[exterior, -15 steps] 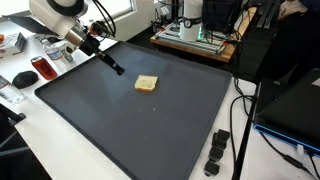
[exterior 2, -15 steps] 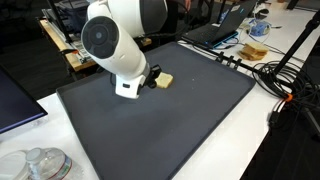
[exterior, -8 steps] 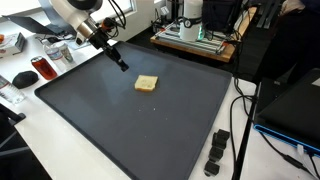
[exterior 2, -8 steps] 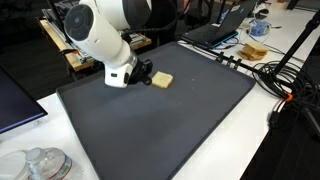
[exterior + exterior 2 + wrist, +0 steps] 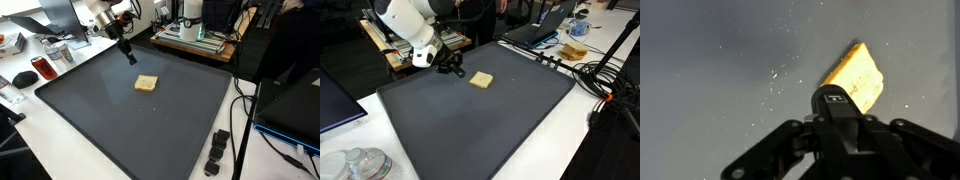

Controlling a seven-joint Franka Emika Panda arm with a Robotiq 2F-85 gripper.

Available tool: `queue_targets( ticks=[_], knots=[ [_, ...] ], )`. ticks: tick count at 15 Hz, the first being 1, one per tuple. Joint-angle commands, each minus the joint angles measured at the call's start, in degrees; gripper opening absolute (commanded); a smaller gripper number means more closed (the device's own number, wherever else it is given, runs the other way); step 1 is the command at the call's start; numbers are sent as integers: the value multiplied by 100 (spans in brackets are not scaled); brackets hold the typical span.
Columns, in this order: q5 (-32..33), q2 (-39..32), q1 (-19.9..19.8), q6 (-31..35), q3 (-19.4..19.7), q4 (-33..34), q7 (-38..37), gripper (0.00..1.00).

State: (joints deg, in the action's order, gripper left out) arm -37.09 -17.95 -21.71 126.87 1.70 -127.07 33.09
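Note:
A small tan slice, like bread or a sponge (image 5: 146, 83) (image 5: 480, 80), lies flat on the dark grey mat (image 5: 130, 130) (image 5: 480, 125), toward its far side. My gripper (image 5: 130, 58) (image 5: 457, 70) hangs above the mat a short way from the slice, not touching it. In both exterior views its fingers come to one narrow point, but it is closed on something black. In the wrist view the slice (image 5: 858, 75) shows just beyond the gripper (image 5: 837, 100), partly hidden by the fingertips.
Beside the mat are a black mouse (image 5: 22, 78), a red can (image 5: 43, 68) and a tray of parts (image 5: 195, 35). Black clips (image 5: 216, 152) lie by the mat's near corner. Cables (image 5: 610, 85), a laptop (image 5: 535, 30) and glass jars (image 5: 360, 165) ring the mat.
The arm has swung toward the far edge of the mat, carrying the gripper along at about the same height. The slice has not moved.

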Motion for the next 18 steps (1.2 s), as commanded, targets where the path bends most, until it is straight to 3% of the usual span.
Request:
queue_targets(
  ticks=[1,7,10,14,18],
  knots=[
    [-598,1033,216,683,130,-1235,265,5],
    [-584,2056,847,1304,216,-2112,-470,5],
    [-274,2437,1257,1689,125,-2322,-1267,5],
    [626,2752,1759,2150,-159,-2467,-2726,5],
    [1839,2657,1983,1974,-393,-2174,-4068,5]
  ],
)
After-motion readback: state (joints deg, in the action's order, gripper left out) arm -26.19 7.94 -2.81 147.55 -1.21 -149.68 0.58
